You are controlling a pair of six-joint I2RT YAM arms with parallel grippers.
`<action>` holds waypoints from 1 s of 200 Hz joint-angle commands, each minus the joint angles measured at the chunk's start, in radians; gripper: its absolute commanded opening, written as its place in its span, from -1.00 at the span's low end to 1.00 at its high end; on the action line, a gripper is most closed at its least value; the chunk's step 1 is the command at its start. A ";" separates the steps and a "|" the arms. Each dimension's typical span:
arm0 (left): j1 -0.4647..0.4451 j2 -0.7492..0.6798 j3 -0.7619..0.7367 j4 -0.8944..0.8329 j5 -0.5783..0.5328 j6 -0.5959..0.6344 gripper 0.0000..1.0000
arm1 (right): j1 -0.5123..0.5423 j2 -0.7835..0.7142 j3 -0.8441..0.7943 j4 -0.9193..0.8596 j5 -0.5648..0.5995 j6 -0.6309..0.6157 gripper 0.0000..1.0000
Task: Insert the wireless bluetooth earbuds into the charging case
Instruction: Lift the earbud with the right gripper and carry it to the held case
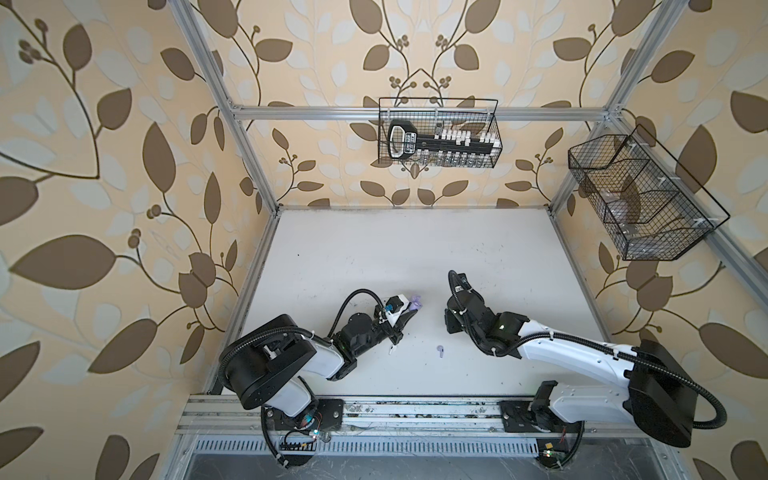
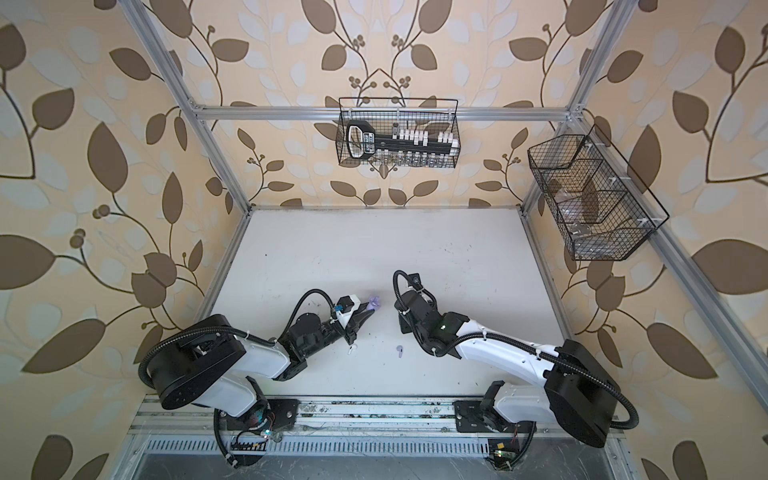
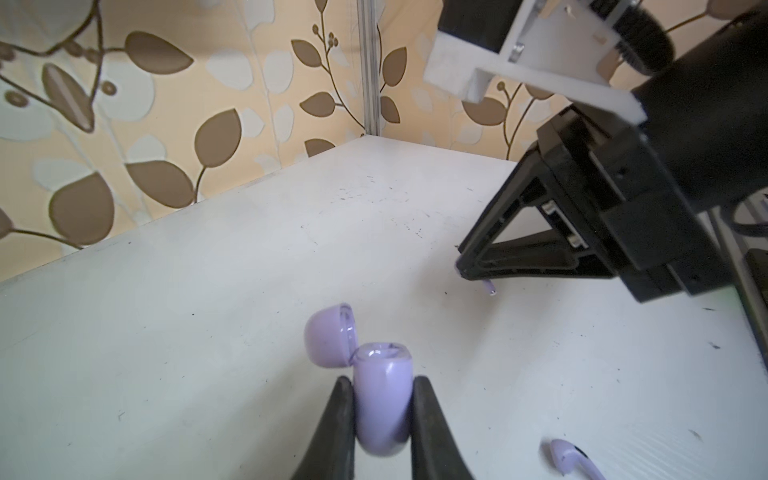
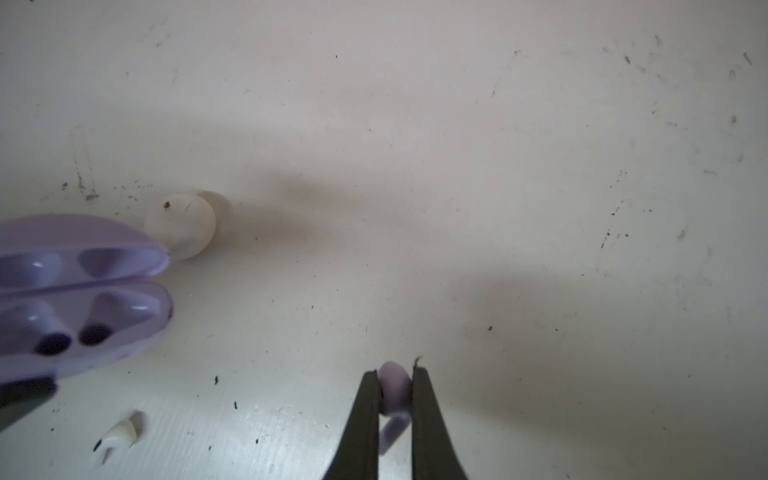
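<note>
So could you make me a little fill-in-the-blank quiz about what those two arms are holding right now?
1. The left jaws grip a lavender charging case whose lid is ___.
2. The right jaws pinch a ___ earbud.
3. Both sockets in the case are ___.
Missing words: open; lavender; empty.

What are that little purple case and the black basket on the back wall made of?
Purple case: looks like glossy moulded plastic, with bright highlights glinting on its smooth, rounded shell. Basket: thin black wire mesh, probably coated metal, since the wallpaper shows through its open grid.
</note>
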 commanded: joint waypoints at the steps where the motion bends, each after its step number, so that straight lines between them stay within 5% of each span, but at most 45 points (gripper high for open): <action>1: 0.008 0.012 0.033 0.100 0.052 -0.024 -1.00 | 0.016 -0.027 -0.014 0.057 0.065 0.036 -0.89; 200: 0.008 0.008 0.039 0.080 0.057 -0.019 -1.00 | 0.086 0.081 0.134 0.160 -0.011 0.067 -0.85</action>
